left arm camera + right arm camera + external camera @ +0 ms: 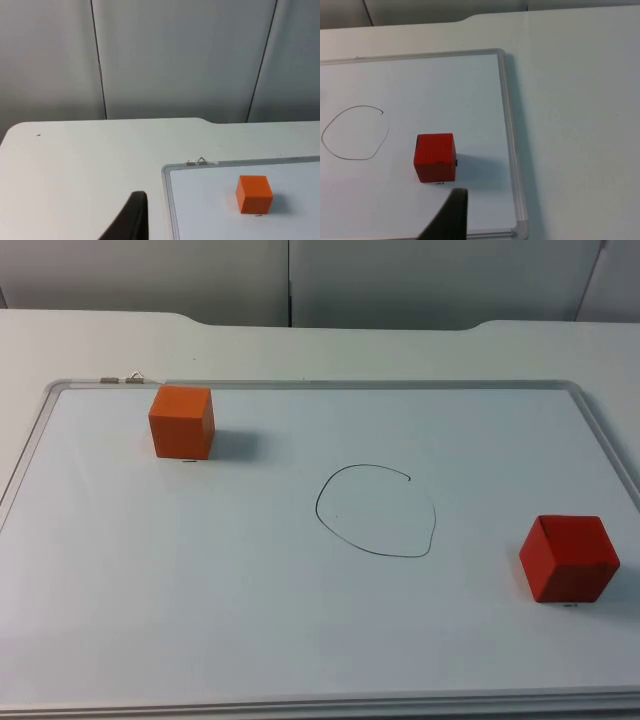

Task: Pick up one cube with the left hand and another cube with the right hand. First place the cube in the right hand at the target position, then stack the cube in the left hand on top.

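An orange cube (pixel 182 421) rests on the whiteboard (pixel 300 640) near its far left corner. A red cube (pixel 568 558) sits near the board's right edge. Between them a hand-drawn black circle (pixel 376 510) marks a spot on the board, with nothing inside it. In the left wrist view my left gripper (pixel 131 220) hangs over the bare table outside the board's frame, well apart from the orange cube (pixel 254 194). In the right wrist view my right gripper (pixel 451 215) hovers a short way from the red cube (pixel 435 157), with the circle (pixel 355 132) beyond it.
The whiteboard's raised metal frame (pixel 330 384) runs around the work area, with two small clips (pixel 122 378) at its far left corner. White table (pixel 400 350) surrounds it, and the grey partition wall (pixel 300 280) closes the back.
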Action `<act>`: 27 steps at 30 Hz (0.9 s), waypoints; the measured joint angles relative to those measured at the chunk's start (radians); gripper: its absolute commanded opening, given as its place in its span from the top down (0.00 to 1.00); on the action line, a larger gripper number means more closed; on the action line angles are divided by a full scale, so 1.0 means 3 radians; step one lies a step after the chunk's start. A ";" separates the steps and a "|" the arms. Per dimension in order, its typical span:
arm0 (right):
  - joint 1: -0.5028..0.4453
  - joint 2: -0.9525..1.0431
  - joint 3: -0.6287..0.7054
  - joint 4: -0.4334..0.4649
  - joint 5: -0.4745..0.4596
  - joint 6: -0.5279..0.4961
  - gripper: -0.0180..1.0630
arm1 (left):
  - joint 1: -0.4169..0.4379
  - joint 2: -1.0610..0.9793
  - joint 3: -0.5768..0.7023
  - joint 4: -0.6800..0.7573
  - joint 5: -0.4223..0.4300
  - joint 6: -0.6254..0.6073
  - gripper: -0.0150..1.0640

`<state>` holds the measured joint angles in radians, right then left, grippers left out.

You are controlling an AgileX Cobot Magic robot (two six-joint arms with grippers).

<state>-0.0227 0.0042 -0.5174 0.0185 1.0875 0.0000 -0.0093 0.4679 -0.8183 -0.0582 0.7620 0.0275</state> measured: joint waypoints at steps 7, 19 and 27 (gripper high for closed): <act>0.0000 0.0000 0.0000 0.0000 0.0000 0.0000 0.01 | 0.0000 0.0926 -0.0376 -0.0331 -0.0257 0.0357 0.02; 0.0000 0.0000 0.0000 0.0000 0.0000 0.0000 0.01 | -0.0093 0.2748 -0.1181 -0.1516 -0.0340 0.1516 0.02; 0.0000 0.0000 0.0000 0.0000 0.0000 0.0000 0.01 | -0.0442 0.3846 -0.1570 -0.1516 -0.0549 0.1480 0.02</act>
<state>-0.0227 0.0042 -0.5174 0.0185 1.0875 0.0000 -0.1419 1.6216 -1.2894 -0.5131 0.5974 0.4715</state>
